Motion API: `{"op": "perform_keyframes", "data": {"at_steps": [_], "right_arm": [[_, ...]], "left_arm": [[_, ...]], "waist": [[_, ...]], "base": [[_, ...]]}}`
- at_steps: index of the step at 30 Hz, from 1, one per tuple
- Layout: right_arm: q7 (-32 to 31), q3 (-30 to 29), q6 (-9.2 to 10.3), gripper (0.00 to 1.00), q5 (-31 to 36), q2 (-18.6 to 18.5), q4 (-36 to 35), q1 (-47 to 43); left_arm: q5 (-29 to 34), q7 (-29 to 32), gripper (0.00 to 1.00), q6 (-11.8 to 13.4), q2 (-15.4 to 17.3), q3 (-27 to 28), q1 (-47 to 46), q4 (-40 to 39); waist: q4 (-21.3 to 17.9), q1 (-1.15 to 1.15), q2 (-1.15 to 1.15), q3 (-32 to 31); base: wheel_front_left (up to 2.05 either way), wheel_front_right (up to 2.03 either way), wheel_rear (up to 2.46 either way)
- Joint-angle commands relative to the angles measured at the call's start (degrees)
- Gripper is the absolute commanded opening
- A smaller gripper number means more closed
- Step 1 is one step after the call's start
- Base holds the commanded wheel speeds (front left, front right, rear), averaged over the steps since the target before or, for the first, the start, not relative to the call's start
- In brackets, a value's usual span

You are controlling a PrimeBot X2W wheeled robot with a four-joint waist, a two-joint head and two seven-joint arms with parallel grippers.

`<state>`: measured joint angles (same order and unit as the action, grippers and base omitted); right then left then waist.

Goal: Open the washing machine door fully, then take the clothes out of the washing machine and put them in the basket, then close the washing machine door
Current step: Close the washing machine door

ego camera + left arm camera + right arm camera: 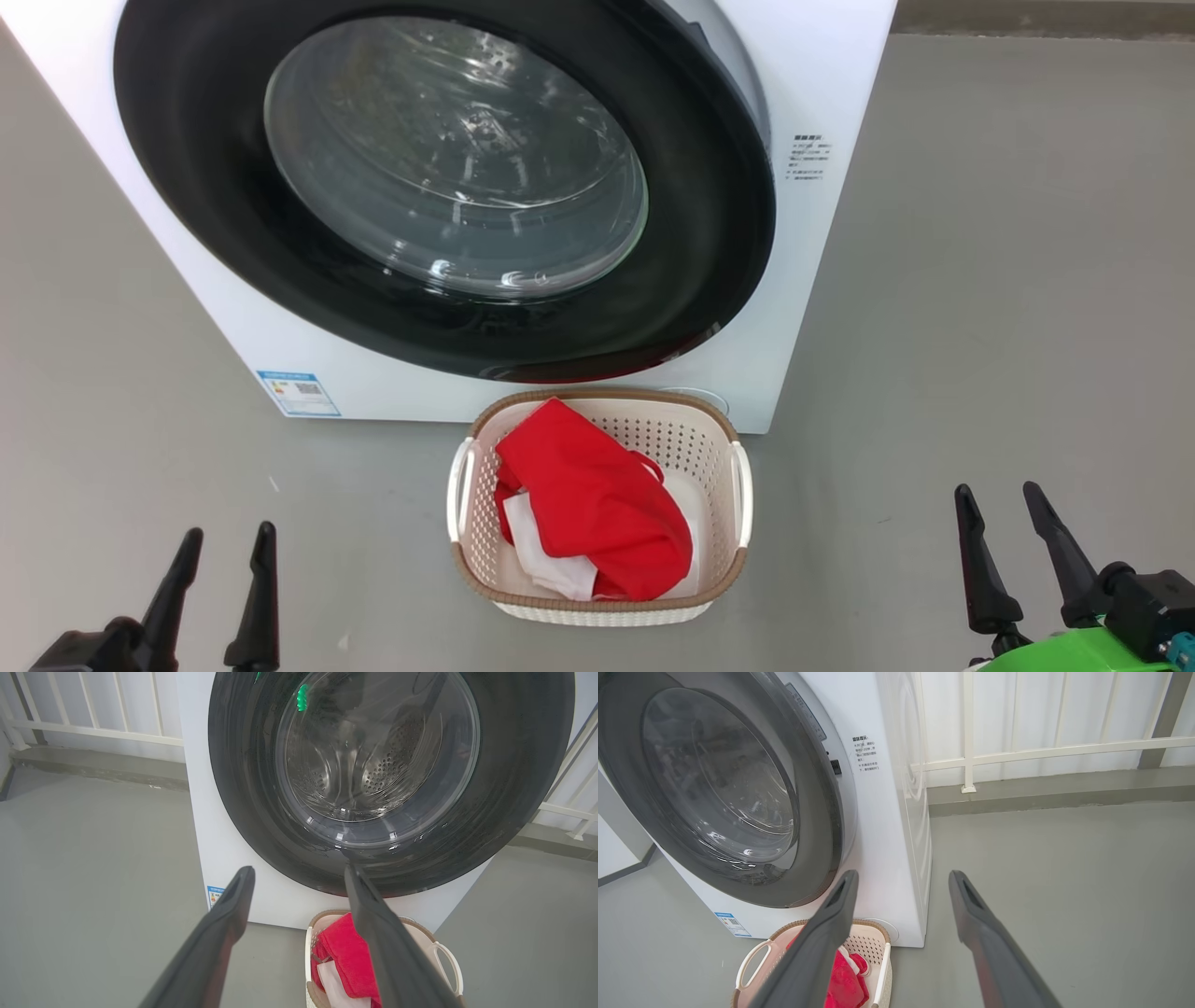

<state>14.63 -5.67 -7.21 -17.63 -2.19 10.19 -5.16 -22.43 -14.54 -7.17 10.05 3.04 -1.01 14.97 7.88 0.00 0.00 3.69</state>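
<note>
Left fingers (259, 597) and right fingers (978, 569) spread wide, both empty. Clothes (597, 504) lie in basket (695, 439), ahead and between the two pairs. Washing machine door (187, 187) beyond, still ajar; not latched. Closing step, probably finishing; next, press rim.

The left end effector (229, 539) sits low at the robot's left, jaws spread wide, gripping nothing. The right end effector (997, 493) mirrors it opposite, equally wide, also empty.
</note>
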Motion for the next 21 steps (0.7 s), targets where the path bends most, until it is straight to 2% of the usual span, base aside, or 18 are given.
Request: {"op": "perform_keyframes", "data": {"at_steps": [1, 2, 3, 13, 21], "right_arm": [[0.37, 1.41, -0.28, 0.55, -0.13, -0.68, -1.43, 1.07], [0.37, 1.56, -0.28, 0.36, -0.29, -0.68, -1.35, 1.41], [0.37, 1.66, -0.28, 0.0, -0.55, -0.68, -1.27, 1.9], [0.37, 5.34, -0.28, 0.0, -1.73, -0.68, 1.44, 12.5], [0.37, 7.17, -0.28, 0.0, 0.31, -0.68, 4.38, 22.82]], "left_arm": [[0.56, -0.46, 1.0, -0.32, 0.81, 2.23, -0.65, -1.67], [0.51, -0.46, 1.0, -0.32, 0.58, 2.17, -0.72, -1.71], [0.49, -0.46, 1.0, -0.32, 0.37, 2.13, -0.82, -1.73], [0.33, -0.46, 1.0, -0.32, -2.4, 1.08, -2.66, -1.5], [-0.96, -0.46, 1.0, -0.32, -2.88, -1.54, -4.48, -0.97]], "waist": [[0.28, 0.0, 0.0, 0.14], [0.52, 0.0, 0.0, 0.3], [0.74, 0.0, 0.0, 0.49], [4.13, 0.0, 0.0, 2.57], [8.35, 0.0, 0.0, 4.7]], "base": [[0.0, 0.0, 0.0], [0.0, 0.0, 0.0], [0.0, 0.0, 0.0], [0.0, 0.0, 0.0], [0.0, 0.0, 0.0]]}}
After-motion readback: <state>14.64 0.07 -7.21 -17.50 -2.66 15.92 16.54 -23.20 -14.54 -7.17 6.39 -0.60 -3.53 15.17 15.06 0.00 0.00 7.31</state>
